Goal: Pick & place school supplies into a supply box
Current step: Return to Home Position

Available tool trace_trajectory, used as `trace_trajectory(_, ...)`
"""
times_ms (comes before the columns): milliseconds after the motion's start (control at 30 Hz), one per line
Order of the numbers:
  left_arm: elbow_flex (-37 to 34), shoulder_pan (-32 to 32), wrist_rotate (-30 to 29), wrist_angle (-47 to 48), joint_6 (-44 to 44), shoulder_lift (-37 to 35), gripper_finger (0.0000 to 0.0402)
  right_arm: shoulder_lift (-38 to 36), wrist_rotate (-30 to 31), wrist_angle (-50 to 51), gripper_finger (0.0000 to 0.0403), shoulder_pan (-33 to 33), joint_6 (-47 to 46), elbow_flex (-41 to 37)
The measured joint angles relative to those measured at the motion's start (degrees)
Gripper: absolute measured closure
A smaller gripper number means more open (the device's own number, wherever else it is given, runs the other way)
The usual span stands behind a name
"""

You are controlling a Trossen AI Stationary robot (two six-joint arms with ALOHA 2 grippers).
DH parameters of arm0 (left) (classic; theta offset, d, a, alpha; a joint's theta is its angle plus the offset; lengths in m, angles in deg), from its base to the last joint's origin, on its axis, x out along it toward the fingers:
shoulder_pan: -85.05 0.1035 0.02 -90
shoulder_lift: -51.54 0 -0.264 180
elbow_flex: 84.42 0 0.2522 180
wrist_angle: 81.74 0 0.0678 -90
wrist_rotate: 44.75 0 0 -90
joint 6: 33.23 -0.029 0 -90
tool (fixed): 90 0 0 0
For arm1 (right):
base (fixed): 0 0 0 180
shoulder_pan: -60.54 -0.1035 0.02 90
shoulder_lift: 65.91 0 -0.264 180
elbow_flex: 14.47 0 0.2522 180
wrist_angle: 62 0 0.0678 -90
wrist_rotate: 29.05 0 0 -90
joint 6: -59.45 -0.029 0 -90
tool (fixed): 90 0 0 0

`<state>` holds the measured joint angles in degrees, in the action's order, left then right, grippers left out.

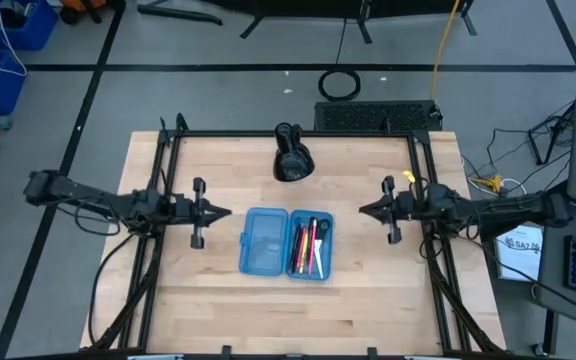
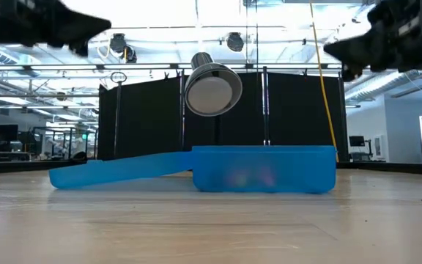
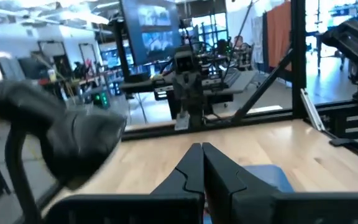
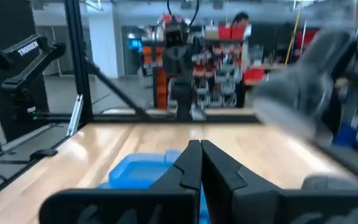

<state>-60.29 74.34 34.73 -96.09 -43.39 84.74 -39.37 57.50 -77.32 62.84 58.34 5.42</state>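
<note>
The supply box (image 1: 286,243) lies open in the middle of the table, two translucent light-blue halves side by side. Several pens and pencils (image 1: 309,245), red, pink, yellow and black, lie in its right half; its left half (image 1: 264,240) shows nothing inside. In the low view the box (image 2: 264,169) stands with its other half (image 2: 116,171) slanting down to the table. My left gripper (image 1: 224,212) hovers shut above the table, left of the box. My right gripper (image 1: 364,210) hovers shut to the box's right. Scissors show in the box's right half.
A black dome-shaped object (image 1: 291,158) stands near the table's far edge, behind the box. Black frame rails (image 1: 164,170) run along the table's left and right sides. Bare wood lies in front of the box (image 1: 288,310).
</note>
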Motion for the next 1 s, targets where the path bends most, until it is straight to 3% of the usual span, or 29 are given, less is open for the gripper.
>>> trace_trajectory(267, -9.8, 0.5, 0.6, -2.4, 2.8, -5.8, 0.0398, 0.2, -1.1, -5.2, 0.0403, 0.4, -1.2, -5.0)
trace_trajectory(500, -9.8, 0.5, 0.3, 0.5, 2.7, -7.8, 0.0399, -0.2, -1.1, -4.8, 0.0403, 2.2, 0.3, -5.1)
trace_trajectory(800, -9.8, -2.2, -2.1, -7.3, -2.0, -11.4, 0.0400, -1.2, -1.3, -4.1, 0.0403, 2.2, 0.8, -5.2)
trace_trajectory(867, -9.1, -3.9, -2.5, -5.2, -2.9, -13.6, 0.0400, -2.3, -1.3, -3.3, 0.0403, 2.2, 0.9, -5.2)
trace_trajectory(1000, -8.8, -7.7, -8.9, 4.6, -3.3, -18.5, 0.0400, -5.9, -2.9, -0.1, 0.0403, 2.2, 1.9, -5.2)
